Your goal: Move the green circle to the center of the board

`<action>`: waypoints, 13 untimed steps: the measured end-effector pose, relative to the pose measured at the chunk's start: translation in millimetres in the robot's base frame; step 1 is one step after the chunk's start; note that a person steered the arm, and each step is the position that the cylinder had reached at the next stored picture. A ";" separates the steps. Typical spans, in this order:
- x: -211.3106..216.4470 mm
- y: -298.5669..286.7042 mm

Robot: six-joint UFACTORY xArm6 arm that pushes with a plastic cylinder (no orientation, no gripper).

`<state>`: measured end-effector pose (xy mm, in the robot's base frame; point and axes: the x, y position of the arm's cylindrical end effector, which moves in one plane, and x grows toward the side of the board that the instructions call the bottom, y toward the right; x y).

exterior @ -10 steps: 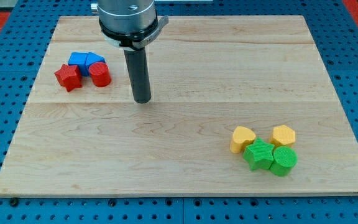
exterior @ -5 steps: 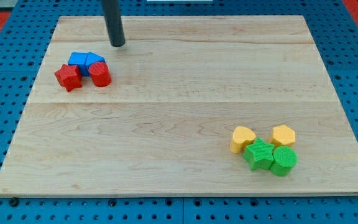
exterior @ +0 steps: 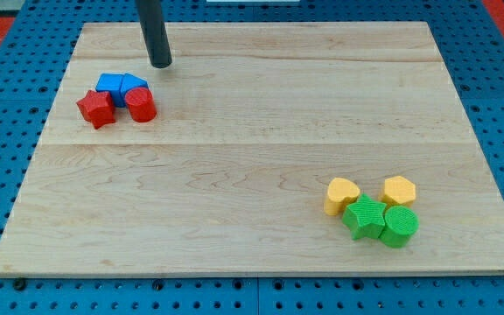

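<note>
Near the view's top left, my tip [exterior: 161, 65] rests on the wooden board [exterior: 252, 131], just above a cluster of two blue blocks [exterior: 119, 85], a red star [exterior: 95, 108] and a red cylinder [exterior: 142, 104]. I have no jaws, only the rod. Far off at the view's bottom right sits the green circle [exterior: 400, 226], touching a green star [exterior: 365, 218], with a yellow heart [exterior: 341, 194] and yellow hexagon [exterior: 399, 190] just above.
</note>
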<state>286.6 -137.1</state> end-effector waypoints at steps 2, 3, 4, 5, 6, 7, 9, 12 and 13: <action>10.8 128.3; 61.6 266.0; 138.1 362.7; 201.1 396.4; 243.2 398.4; 254.6 378.7; 302.4 361.3; 257.5 203.9; 220.0 162.6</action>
<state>506.6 25.5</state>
